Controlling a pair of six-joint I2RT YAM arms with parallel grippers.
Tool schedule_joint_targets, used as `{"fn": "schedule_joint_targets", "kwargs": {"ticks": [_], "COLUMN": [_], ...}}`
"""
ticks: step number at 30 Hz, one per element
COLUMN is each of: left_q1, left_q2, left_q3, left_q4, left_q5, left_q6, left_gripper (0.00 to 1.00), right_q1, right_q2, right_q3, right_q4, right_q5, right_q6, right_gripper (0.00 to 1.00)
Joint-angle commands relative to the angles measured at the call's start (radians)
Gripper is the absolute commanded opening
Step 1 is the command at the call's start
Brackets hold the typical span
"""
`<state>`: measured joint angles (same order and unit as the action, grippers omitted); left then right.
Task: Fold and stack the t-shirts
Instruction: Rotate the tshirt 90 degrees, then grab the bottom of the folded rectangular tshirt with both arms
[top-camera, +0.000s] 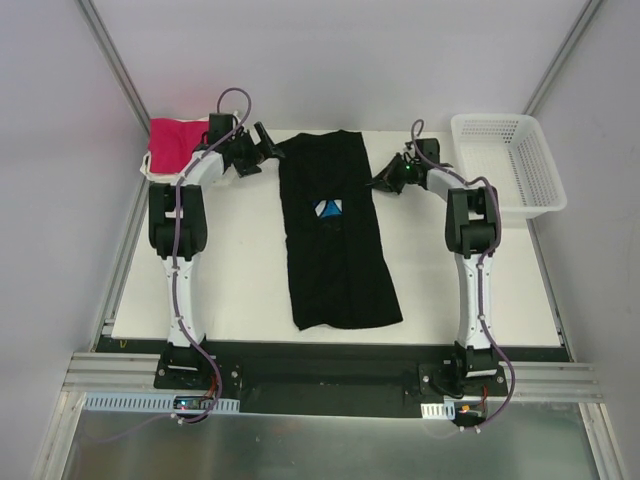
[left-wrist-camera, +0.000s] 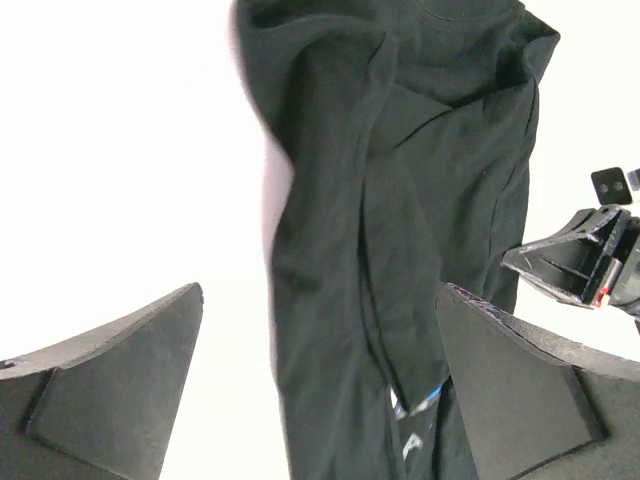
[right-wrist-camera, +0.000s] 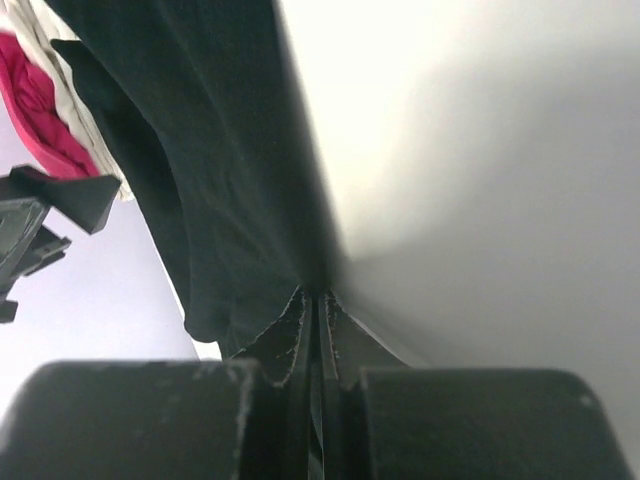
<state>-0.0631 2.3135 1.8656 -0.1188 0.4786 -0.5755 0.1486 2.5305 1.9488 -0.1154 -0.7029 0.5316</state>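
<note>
A black t-shirt (top-camera: 335, 235), folded into a long strip, lies down the middle of the table, with a bit of blue and white print (top-camera: 330, 208) showing. My right gripper (top-camera: 380, 183) is at the strip's right edge near the far end. In the right wrist view its jaws (right-wrist-camera: 320, 295) are shut on the edge of the black cloth (right-wrist-camera: 210, 150). My left gripper (top-camera: 262, 148) hovers open by the strip's far left corner. Seen from the left wrist, the black t-shirt (left-wrist-camera: 400, 200) lies below its wide-apart fingers (left-wrist-camera: 110, 380). A magenta-pink t-shirt (top-camera: 175, 140) rests on a cream one (top-camera: 148, 166) at the back left.
A white mesh basket (top-camera: 510, 165) stands at the back right, beside the right arm. The pink and cream t-shirts (right-wrist-camera: 40, 100) and my left gripper (right-wrist-camera: 50, 210) show at the left of the right wrist view. The right gripper (left-wrist-camera: 580, 260) shows at the right edge of the left wrist view.
</note>
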Motion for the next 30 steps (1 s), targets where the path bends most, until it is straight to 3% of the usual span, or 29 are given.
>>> {"fn": "schedule_joint_targets", "kwargs": {"ticks": [1, 8, 12, 16, 22, 26, 30], "left_q1": [0.009, 0.009, 0.009, 0.009, 0.009, 0.003, -0.032], "left_q2": [-0.108, -0.115, -0.126, -0.146, -0.166, -0.258, -0.396], "left_q3": [-0.016, -0.026, -0.039, -0.065, -0.071, -0.231, -0.469], "left_q4": [0.004, 0.004, 0.004, 0.004, -0.015, -0.007, 0.056], "left_q5": [0.035, 0.046, 0.068, 0.106, 0.333, 0.374, 0.242], "left_q6": [0.043, 0.048, 0.051, 0.072, 0.127, 0.176, 0.172], "left_gripper": [0.99, 0.99, 0.99, 0.99, 0.99, 0.99, 0.99], "right_q1": [-0.092, -0.146, -0.146, -0.165, -0.19, -0.193, -0.172], "right_q2": [-0.088, -0.167, -0.171, -0.21, -0.376, -0.51, -0.671], "right_q3": [-0.103, -0.269, -0.278, -0.297, -0.358, -0.508, -0.813], "right_q4": [0.031, 0.111, 0.111, 0.096, 0.002, -0.004, 0.086], "right_q5": [0.077, 0.069, 0.043, 0.045, 0.085, 0.117, 0.132], "right_q6": [-0.007, -0.008, -0.012, -0.042, -0.116, -0.173, -0.165], "right_gripper": [0.01, 0.02, 0.32, 0.38, 0.39, 0.39, 0.4]}}
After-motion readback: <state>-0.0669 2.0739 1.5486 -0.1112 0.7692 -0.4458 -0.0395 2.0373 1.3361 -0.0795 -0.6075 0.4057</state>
